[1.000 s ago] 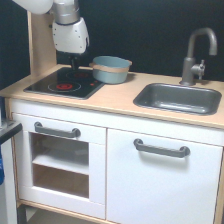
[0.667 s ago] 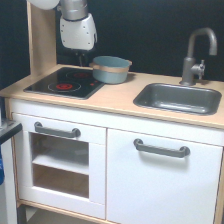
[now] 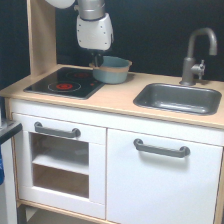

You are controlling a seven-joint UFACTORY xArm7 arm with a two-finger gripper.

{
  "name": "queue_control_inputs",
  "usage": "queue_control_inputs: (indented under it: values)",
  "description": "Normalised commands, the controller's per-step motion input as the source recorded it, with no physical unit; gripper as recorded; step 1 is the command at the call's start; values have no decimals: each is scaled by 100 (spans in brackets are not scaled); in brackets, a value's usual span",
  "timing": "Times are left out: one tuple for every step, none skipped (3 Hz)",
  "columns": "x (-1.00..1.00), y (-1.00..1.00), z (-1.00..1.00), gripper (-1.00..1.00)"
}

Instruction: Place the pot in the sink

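The grey-blue pot (image 3: 113,71) with a tan rim stands on the wooden counter, just right of the black stovetop and against the back wall. My gripper (image 3: 98,62) hangs from the white arm right at the pot's left rim, with its dark fingertips (image 3: 96,64) at or over the rim. The view is too small to show whether the fingers are closed on the rim. The dark grey sink (image 3: 150,102) is set into the counter at the exterior view's right, apart from the pot, and nothing is in it.
A black stovetop (image 3: 47,80) with red rings lies at the left of the counter. A grey faucet (image 3: 196,52) stands behind the sink. A wooden upright (image 3: 40,35) rises at the back left. Cabinet doors with grey handles are below.
My arm has moved to the exterior view's right, from over the stovetop to the pot's left rim. The pot has not moved.
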Motion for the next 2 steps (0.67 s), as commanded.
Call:
queue_control_inputs:
  values:
    - [99, 4, -13, -100]
    - [100, -20, 9, -100]
